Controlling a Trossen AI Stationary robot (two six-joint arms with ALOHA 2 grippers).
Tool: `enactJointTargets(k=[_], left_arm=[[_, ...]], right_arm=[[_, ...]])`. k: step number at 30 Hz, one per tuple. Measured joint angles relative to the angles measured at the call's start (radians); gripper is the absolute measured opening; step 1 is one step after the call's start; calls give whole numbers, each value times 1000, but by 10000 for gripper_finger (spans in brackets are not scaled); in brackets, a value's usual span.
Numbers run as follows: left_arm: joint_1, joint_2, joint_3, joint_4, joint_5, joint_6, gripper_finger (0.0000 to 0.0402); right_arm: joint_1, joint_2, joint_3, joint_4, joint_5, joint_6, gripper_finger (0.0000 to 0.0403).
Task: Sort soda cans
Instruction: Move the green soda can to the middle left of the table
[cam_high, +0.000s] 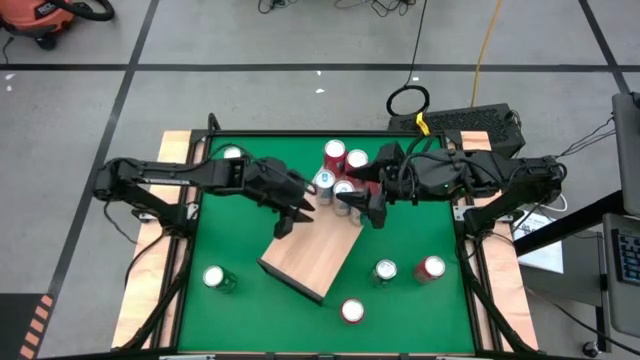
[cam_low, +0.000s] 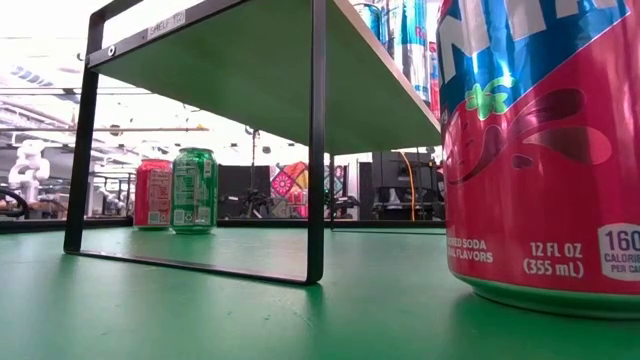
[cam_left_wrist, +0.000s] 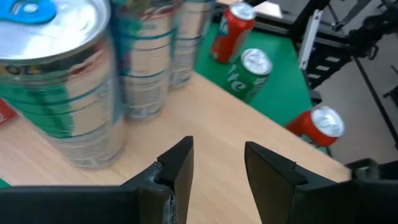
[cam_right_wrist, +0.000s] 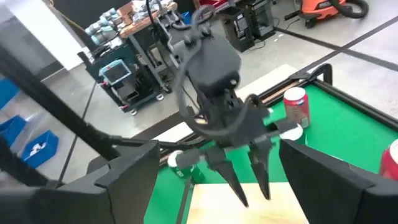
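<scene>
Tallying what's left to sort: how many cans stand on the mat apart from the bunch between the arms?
5, in the overhead view: upper-left can, lower-left can, bottom-centre can, and a green can beside a red can, lower right. The arms may hide more.

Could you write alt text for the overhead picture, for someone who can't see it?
Two dark robot arms reach inward over a green table, the left gripper and right gripper open above a tilted wooden board. Soda cans cluster behind; others stand scattered.

Both arms reaching inward mid-table, left gripper (cam_high: 290, 218) jaws parted and empty, right gripper (cam_high: 362, 205) jaws wide
</scene>
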Motion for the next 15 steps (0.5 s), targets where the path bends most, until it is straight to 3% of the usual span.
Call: enactJointTargets(k=[15], left_arm=[[-191,-57,0,-2,-175,-194,143]], right_arm=[[222,-20,0,-326,0,108,322]])
